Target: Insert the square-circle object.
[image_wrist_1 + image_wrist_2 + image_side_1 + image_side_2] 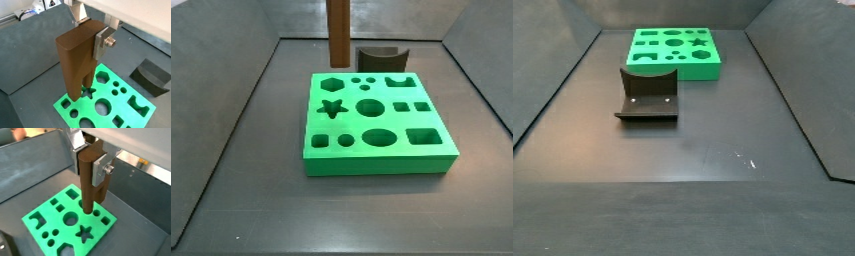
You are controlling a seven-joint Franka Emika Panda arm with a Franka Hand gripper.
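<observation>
The square-circle object (77, 65) is a tall brown bar with two short prongs at its lower end. My gripper (90, 35) is shut on its upper part; both silver fingers (101, 170) press its sides in both wrist views. The bar (90, 188) hangs upright, prongs down, well above the green block with shaped holes (63, 223), over the block's edge area near the star hole (87, 91). In a side view the bar (338, 30) comes down from above the frame toward the far left edge of the block (378, 125); the gripper is out of that view.
The dark fixture with a curved notch (381, 58) stands right behind the green block and also shows in another side view (647, 95) and a wrist view (150, 75). Grey walls (251, 80) enclose the floor. The green block sits at the far end (676, 50).
</observation>
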